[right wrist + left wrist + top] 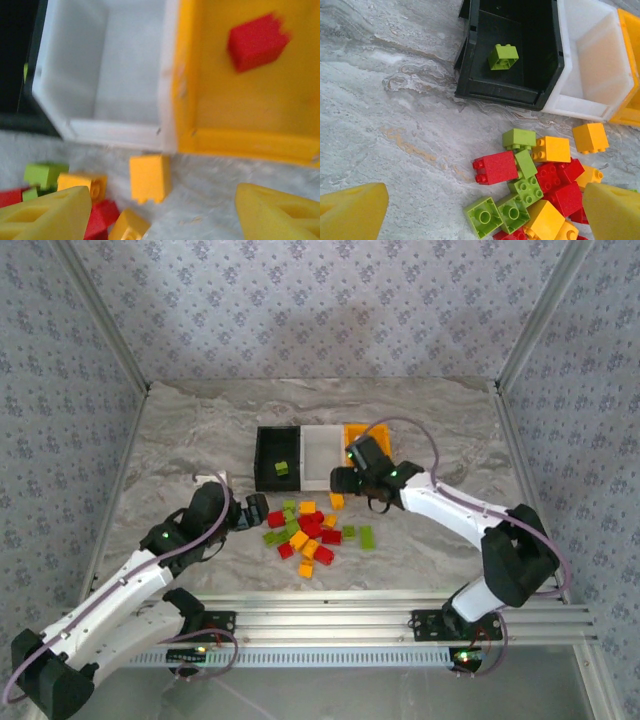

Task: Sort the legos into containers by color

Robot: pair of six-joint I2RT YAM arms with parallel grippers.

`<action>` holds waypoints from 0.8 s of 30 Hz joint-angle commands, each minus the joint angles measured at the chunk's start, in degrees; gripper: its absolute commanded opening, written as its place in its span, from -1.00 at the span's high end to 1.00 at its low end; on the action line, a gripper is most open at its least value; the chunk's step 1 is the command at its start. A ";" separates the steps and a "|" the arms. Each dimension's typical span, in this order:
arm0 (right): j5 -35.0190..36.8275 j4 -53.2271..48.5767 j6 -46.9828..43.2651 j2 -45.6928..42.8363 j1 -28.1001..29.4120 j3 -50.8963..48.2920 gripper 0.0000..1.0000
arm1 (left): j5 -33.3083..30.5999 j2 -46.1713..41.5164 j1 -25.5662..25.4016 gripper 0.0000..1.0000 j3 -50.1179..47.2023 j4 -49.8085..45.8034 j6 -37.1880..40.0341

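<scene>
On the marbled counter (180,430), my sorting looked barely begun: 1 green brick (502,56) lay in the black bin (470,75), 1 red brick (257,42) in the orange bin (240,140), and the white bin (120,127) was empty. The pile (305,535) lay loose before the bins. My left tool (484,210) and right tool (162,212) both gaped wide, holding nothing.

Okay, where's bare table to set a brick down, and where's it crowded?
Bare table lies left of the black bin, behind the orange bin, and nearer than the lego pile. The white bin is empty. Crowded: between pile and bins.
</scene>
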 commanded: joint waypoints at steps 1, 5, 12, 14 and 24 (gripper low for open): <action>-0.33 3.57 1.84 3.89 2.32 -2.29 -0.56 | -1.38 -0.83 0.69 -0.99 -0.39 -1.11 0.04; 1.25 6.68 1.86 9.53 3.48 -0.88 -0.54 | -0.93 -0.88 1.00 -0.99 -1.09 -1.27 -0.89; 2.52 7.07 1.22 16.34 3.17 2.72 -0.41 | -0.33 -1.45 1.80 -0.99 -1.20 -1.91 -0.82; 2.73 6.70 1.23 17.57 2.97 3.33 -0.35 | 0.00 -1.60 1.98 -0.99 -1.29 -1.77 -0.76; 2.00 6.05 1.22 13.74 3.16 0.96 0.34 | 0.62 -1.71 2.48 -0.99 -1.07 -2.10 -1.10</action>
